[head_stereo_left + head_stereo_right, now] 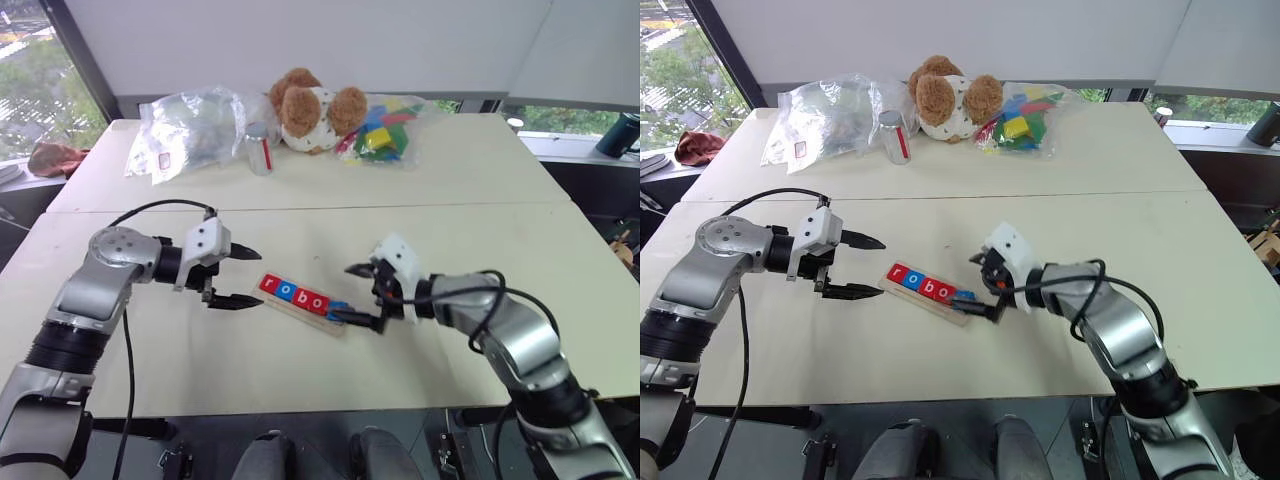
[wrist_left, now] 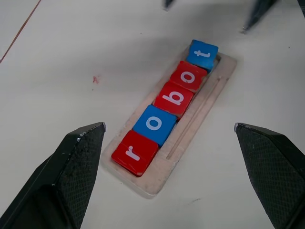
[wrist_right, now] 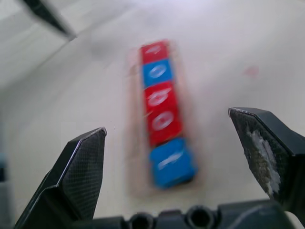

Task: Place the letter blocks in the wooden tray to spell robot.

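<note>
The wooden tray [image 2: 190, 129] lies on the white table between my two grippers. Five letter blocks sit in it in a row: red r [image 2: 135, 152], blue o [image 2: 155, 125], red b [image 2: 173, 98], red o [image 2: 188, 76] and blue t [image 2: 202, 54], which is turned slightly askew at the tray's right end. My left gripper [image 1: 258, 276] hovers open just left of the r end, holding nothing. At the t end, my right gripper [image 1: 340, 293] is open with its fingers either side of the blue t [image 3: 171, 162], a little above it and holding nothing.
At the back of the table are a teddy bear [image 1: 310, 105], a crumpled clear plastic bag [image 1: 190, 130], a small can [image 1: 259, 147] and a bag of coloured toy blocks [image 1: 385, 128]. The table's front edge runs well below the tray.
</note>
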Tool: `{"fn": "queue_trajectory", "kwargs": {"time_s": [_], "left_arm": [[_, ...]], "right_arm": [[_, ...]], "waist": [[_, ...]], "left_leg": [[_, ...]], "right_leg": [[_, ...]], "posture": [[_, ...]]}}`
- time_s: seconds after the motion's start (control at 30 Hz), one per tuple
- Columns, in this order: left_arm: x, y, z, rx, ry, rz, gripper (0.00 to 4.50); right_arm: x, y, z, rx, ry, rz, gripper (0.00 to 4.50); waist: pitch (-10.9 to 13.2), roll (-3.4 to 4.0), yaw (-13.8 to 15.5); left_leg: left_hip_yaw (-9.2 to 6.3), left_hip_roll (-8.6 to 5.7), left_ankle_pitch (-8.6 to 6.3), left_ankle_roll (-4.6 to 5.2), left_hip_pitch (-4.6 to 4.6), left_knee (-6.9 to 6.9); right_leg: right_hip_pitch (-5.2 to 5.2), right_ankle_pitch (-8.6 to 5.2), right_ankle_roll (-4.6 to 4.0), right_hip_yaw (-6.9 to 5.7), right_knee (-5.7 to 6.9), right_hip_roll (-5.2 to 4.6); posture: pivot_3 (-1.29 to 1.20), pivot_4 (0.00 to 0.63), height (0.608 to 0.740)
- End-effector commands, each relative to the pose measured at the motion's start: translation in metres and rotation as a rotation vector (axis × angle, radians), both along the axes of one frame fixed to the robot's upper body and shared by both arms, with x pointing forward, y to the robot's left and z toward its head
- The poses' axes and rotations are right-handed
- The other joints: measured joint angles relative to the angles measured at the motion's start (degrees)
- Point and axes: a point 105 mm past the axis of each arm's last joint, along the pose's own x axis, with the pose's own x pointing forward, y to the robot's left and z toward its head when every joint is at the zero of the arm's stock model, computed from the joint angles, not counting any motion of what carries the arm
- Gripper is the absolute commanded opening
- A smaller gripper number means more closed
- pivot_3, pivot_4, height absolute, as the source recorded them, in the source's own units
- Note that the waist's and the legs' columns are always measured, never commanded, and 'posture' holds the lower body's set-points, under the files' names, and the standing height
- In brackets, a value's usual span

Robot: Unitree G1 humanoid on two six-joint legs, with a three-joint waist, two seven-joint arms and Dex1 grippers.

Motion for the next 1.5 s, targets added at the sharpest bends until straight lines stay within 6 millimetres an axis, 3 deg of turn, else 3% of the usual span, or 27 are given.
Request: {"fn": "queue_trajectory", "kwargs": {"time_s": [0.03, 0.4, 0.87, 1.07, 1.2, 1.5], "left_arm": [[0.003, 0.0, 0.014, -0.006, -0.062, -0.007, 4.5], [0.006, -0.001, 0.019, -0.004, -0.064, -0.02, 4.5], [0.005, 0.0, 0.019, -0.005, -0.062, -0.01, 4.5], [0.005, 0.001, 0.018, -0.006, -0.061, -0.006, 4.5], [0.004, 0.003, 0.017, -0.004, -0.046, -0.004, 4.5], [-0.003, 0.008, 0.02, -0.045, -0.001, 0.016, 4.5]], "right_arm": [[-0.011, 0.002, 0.004, 0.011, -0.011, 0.007, 4.46], [-0.013, 0.0, -0.018, -0.012, 0.047, -0.027, 4.46], [-0.015, 0.007, -0.021, 0.021, 0.075, -0.017, 4.46], [-0.01, 0.006, -0.016, 0.025, 0.048, -0.033, 4.46], [-0.001, 0.001, -0.001, 0.064, -0.005, -0.061, 4.46], [0.019, 0.01, 0.001, 0.146, -0.004, -0.071, 4.46]], "waist": [[0.0, 0.0, -0.15], [0.0, -0.01, -0.09], [0.0, -0.01, -0.09], [0.0, -0.01, -0.09], [0.0, -0.01, -0.09], [0.0, -0.01, -0.22]], "left_leg": [[0.0, 0.0, 0.0, 0.0, 0.0, 0.01], [0.0, 0.0, 0.01, -0.01, 0.03, 0.01], [0.0, 0.0, 0.01, -0.01, 0.03, 0.01], [0.0, 0.01, 0.01, -0.01, 0.03, 0.01], [0.0, 0.0, 0.01, -0.01, 0.03, 0.02], [0.01, 0.01, 0.01, -0.01, 0.03, 0.0]], "right_leg": [[0.0, 0.0, 0.0, 0.0, 0.01, 0.0], [0.0, 0.0, 0.0, -0.01, 0.03, 0.03], [0.0, 0.0, 0.0, -0.01, 0.03, 0.04], [0.01, 0.0, 0.0, -0.01, 0.03, 0.04], [0.01, 0.0, 0.0, -0.01, 0.03, 0.04], [-0.02, 0.0, 0.0, 0.0, 0.03, 0.06]], "posture": [[0.0, 0.15, 0.74], [0.0, 0.15, 0.74], [0.0, 0.15, 0.74], [0.0, 0.15, 0.74], [0.0, 0.15, 0.74], [0.0, 0.15, 0.74]]}}
